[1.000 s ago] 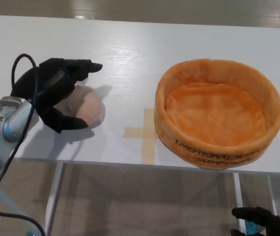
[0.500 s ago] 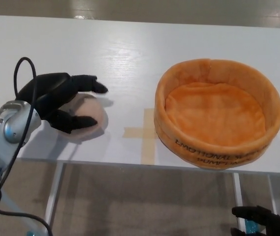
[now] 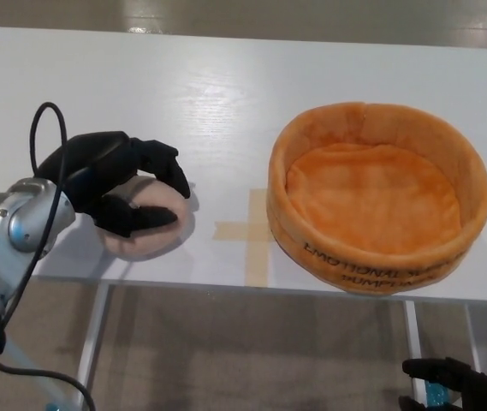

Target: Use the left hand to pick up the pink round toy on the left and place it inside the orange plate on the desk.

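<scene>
The pink round toy (image 3: 147,231) lies on the white desk (image 3: 226,94) near its front left edge. My left hand (image 3: 115,175) is wrapped over it, two fingers curled down its far side and the thumb across its front, so the hand is shut on the toy. The toy's middle, right side and lower front show. To the right stands the orange plate (image 3: 378,248), a soft round bowl with a raised rim and nothing inside. My right hand (image 3: 448,384) hangs low at the bottom right, below the desk edge; whether it is open or shut does not show.
A tan tape cross (image 3: 252,231) marks the desk between the toy and the plate. The desk's front edge runs just below the toy. A black cable (image 3: 36,128) loops above my left wrist.
My left hand's fingers have curled down around the toy, closing from an open spread to a grasp. The toy has shifted slightly toward the front edge.
</scene>
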